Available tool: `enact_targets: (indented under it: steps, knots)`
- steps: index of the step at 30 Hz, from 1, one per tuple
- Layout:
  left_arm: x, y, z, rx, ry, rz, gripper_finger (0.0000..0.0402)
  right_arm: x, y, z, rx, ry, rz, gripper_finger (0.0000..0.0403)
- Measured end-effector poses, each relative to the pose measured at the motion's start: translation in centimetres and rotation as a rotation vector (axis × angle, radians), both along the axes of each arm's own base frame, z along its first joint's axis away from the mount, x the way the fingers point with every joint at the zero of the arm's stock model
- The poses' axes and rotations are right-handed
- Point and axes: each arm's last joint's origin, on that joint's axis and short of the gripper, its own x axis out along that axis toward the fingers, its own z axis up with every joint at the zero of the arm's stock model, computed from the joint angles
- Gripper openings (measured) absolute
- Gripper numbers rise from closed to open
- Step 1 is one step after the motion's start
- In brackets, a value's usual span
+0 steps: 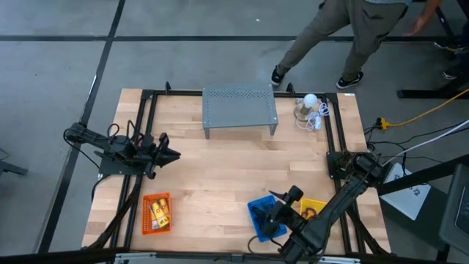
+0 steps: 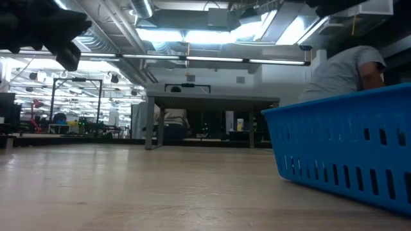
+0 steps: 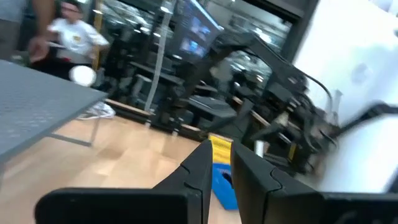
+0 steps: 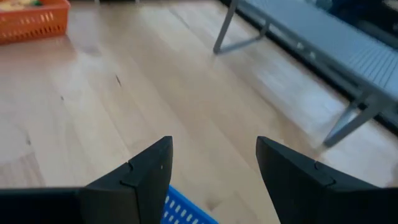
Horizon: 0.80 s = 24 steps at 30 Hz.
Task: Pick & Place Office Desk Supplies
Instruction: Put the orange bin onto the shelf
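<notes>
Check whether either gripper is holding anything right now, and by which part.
Nothing is held. The right gripper is open above the blue basket; the left gripper is nearly closed, empty.

I find no legible text, label, brand, number or sign in any of the four views. The orange basket (image 1: 156, 213) ahead of and to one side of my left gripper (image 1: 173, 154) holds yellow-orange packets (image 1: 159, 211) with dark markings on them, but I cannot make out a single character. A white panel (image 1: 404, 192) off the table edge, out beyond my right arm, carries a faint dark mark that I cannot read. In the left wrist view a lit screen (image 3: 198, 28) stands in the room far ahead of the fingers; its content is blurred beyond reading.
</notes>
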Motion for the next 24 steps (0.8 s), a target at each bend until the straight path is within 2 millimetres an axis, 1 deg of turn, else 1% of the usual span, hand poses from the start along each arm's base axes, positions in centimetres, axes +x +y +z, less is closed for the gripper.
enact_targets:
  steps: [4,8,12,15,19,24]
  knots:
    - [0.0,-0.3,0.1,0.088,-0.018,-0.078,0.0054,0.7,-0.8,-0.1,0.018,0.069,-0.027,0.0233]
    - [-0.1,-0.1,0.3,0.080,-0.042,-0.044,0.0054,1.4,-2.0,-0.2,-0.047,0.157,-0.019,0.0233]
    - [-0.1,-0.2,0.2,0.111,-0.036,-0.062,0.0054,2.4,-3.1,-0.1,-0.099,0.212,-0.017,0.0233]
    - [0.0,-0.2,0.2,0.106,-0.031,-0.064,0.0054,3.1,-4.0,0.0,-0.144,0.218,-0.023,0.0233]
    - [0.0,-0.3,0.2,0.095,-0.031,-0.090,0.0054,3.7,-4.8,-0.1,-0.138,0.219,-0.051,0.0233]
    - [0.1,-0.3,0.1,0.068,-0.017,-0.079,0.0054,3.9,-4.8,-0.2,-0.108,0.213,-0.057,0.0233]
